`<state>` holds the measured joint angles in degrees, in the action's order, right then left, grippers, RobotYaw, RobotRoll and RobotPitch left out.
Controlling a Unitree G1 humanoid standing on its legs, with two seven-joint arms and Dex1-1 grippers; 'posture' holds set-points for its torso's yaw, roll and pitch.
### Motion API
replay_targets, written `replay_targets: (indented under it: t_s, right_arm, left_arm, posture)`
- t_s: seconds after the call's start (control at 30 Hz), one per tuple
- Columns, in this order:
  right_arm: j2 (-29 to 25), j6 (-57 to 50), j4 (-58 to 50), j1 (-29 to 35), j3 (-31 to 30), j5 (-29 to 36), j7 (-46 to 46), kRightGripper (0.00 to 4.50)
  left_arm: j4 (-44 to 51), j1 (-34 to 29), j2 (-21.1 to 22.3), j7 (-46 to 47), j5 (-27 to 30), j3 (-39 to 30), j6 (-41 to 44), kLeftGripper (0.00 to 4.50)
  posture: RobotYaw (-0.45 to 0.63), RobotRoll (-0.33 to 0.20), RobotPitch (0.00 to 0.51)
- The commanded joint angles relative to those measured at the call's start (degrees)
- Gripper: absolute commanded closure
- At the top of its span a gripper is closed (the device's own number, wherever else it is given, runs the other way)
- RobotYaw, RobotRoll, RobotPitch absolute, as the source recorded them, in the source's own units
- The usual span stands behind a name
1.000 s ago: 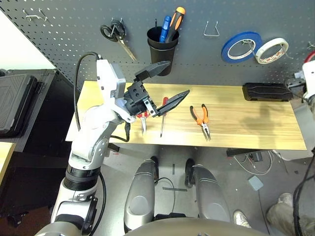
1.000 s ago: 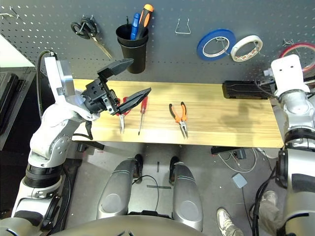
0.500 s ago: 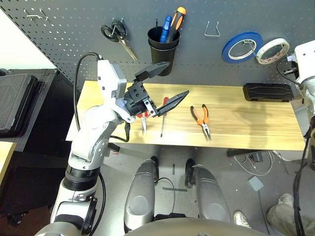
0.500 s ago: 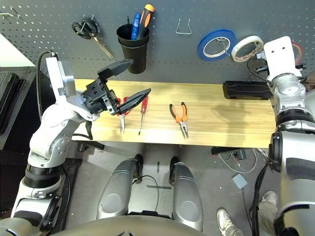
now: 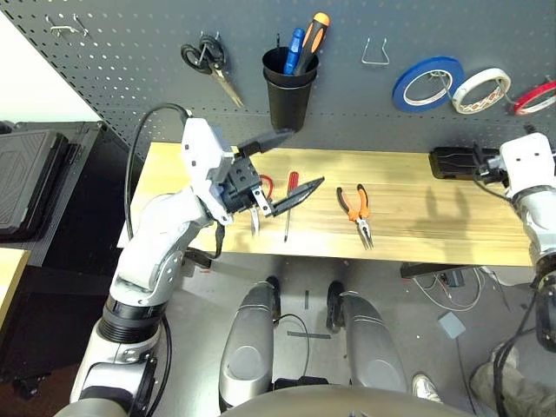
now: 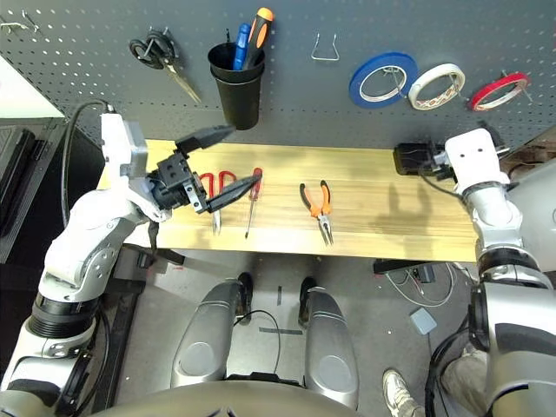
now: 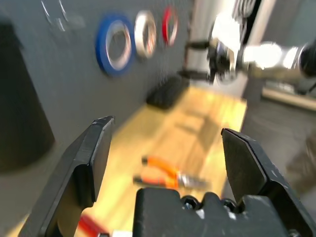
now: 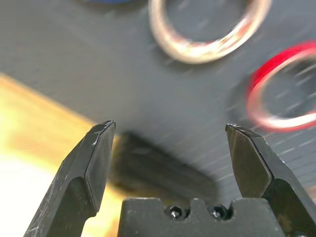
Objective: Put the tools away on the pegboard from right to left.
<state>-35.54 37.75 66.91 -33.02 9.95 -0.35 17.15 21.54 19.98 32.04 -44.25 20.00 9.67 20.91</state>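
pliers: flat on the bench (image 6: 373, 239), the rightmost loose tool there, so probably next to go up
pliers' long axis: runs from the pegboard (image 6: 295, 113) towards the robot; orange handles on the far side, nose near the front edge and canted a little to the right
pliers (image 6: 314, 201) from left gripper (image 6: 246, 156): to its right and nearer the robot, below its fingertips
nearer arm: left; the right gripper (image 8: 171, 125) is well apart, over by the black box (image 6: 406, 161)
left hand: spread wide, nothing between the fingers
right hand: spread too, nothing in it
likely target: bare hook (image 6: 326, 58), almost straight beyond the pliers, between cup (image 6: 240, 102) and blue tape (image 6: 358, 82)
screwdriver (image 5: 288, 213): left of the pliers, handle close by a left fingertip
red scissors (image 6: 216, 223): just left of the screwdriver, beneath the left gripper
red tape (image 6: 476, 102): hung at the right, beside the white tape (image 6: 419, 91)
in the way: nothing over the pliers; a low leftward sweep could knock the screwdriver, and the lift should clear cup and blue tape
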Motion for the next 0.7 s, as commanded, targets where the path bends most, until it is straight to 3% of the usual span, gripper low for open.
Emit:
replay_targets:
  t_s: [0.03,0.43,0.7]
  right_arm:
    - [2.52,-9.92,-4.98,3.1,0.65,3.46,4.2,0.03]
    - [10.93,-63.67,-38.69,9.04,-3.42,10.23,8.73,0.03]
    - [16.38,-85.61,-47.83,7.52,-5.71,13.18,7.18,0.03]
  left_arm:
    - [-1.52,0.6,2.38,-0.82,-3.33,3.47,5.3,0.0]
    - [-1.67,1.7,6.73,-2.3,-8.8,8.29,14.02,0.0]
    - [-1.74,0.78,6.73,-2.19,-10.41,8.83,14.11,0.0]
  posture:
    - [0.22,0.0,0.263]
    - [0.23,0.0,0.276]
    - [0.24,0.0,0.285]
